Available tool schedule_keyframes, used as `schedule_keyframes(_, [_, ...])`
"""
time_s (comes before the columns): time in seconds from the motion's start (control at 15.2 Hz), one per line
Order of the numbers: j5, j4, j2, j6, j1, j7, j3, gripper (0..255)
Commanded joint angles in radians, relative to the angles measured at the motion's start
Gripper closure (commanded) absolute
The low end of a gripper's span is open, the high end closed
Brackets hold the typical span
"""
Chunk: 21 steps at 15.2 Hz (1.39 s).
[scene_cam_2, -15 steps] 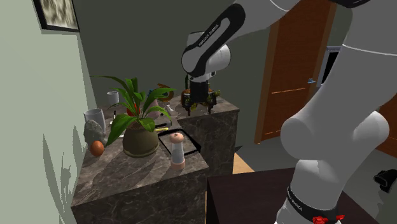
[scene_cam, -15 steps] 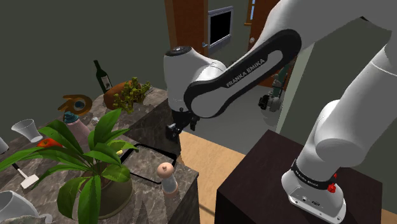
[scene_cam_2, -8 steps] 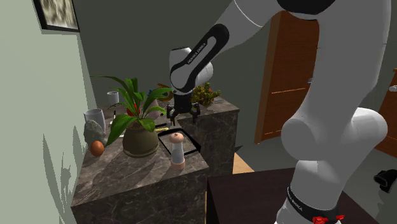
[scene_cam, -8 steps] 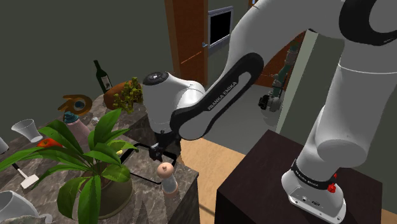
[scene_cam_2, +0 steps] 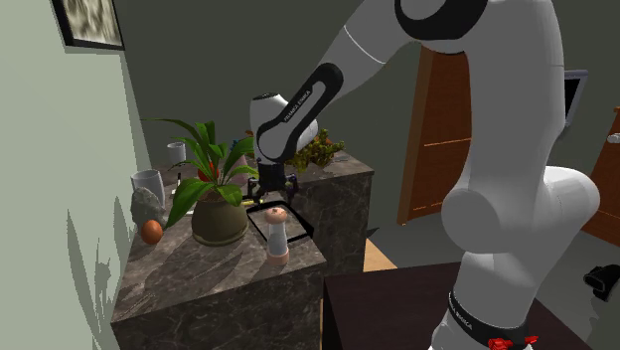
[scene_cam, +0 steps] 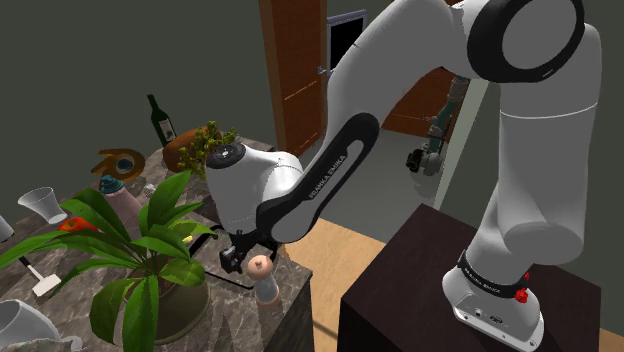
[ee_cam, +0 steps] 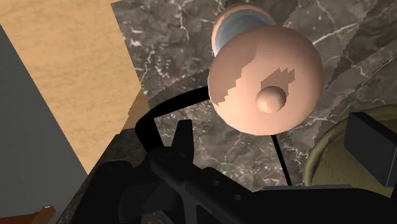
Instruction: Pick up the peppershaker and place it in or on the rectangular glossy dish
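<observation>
The pepper shaker (scene_cam: 266,283) has a pale body and a rounded pink top. It stands upright on the dark marble counter (scene_cam: 295,305), near the counter's front corner. In the second exterior view the pepper shaker (scene_cam_2: 278,236) is at the near end of the black rectangular dish (scene_cam_2: 300,225). My gripper (scene_cam: 243,262) hangs open just above and beside the shaker's top, touching nothing. In the wrist view the shaker's top (ee_cam: 267,86) sits ahead of the gripper (ee_cam: 277,149), between the spread fingers, and the dish's black rim (ee_cam: 145,124) curves beneath it. The arm hides much of the dish (scene_cam: 214,236).
A big leafy potted plant (scene_cam: 150,250) stands close beside the dish. Behind it are a wine bottle (scene_cam: 160,120), a glass (scene_cam: 40,205) and a small bush (scene_cam: 207,145) on a higher counter block. An egg (scene_cam_2: 151,231) lies near the wall. The counter edge drops to wooden floor (scene_cam: 335,260).
The arm has swung down from over the higher counter block toward the counter's front corner. The open gripper has dropped to just above the shaker, which has not moved.
</observation>
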Motion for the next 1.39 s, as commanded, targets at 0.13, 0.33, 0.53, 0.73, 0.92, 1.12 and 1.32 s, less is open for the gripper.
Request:
schedule_keyframes(0.13, [-0.048, 0.008, 0.057, 0.041, 0.019, 0.033, -0.027, 0])
schedule_keyframes(0.33, [-0.048, 0.008, 0.057, 0.042, 0.019, 0.033, -0.027, 0])
schedule_keyframes(0.53, [-0.048, 0.008, 0.057, 0.042, 0.019, 0.033, -0.027, 0])
schedule_keyframes(0.73, [-0.048, 0.008, 0.057, 0.041, 0.019, 0.033, -0.027, 255])
schedule_keyframes(0.92, [-0.048, 0.007, 0.056, 0.041, 0.019, 0.033, -0.027, 255])
schedule_keyframes(1.12, [-0.047, 0.007, 0.056, 0.041, 0.019, 0.032, -0.027, 255])
schedule_keyframes(1.32, [-0.048, 0.008, 0.057, 0.042, 0.019, 0.033, -0.027, 255])
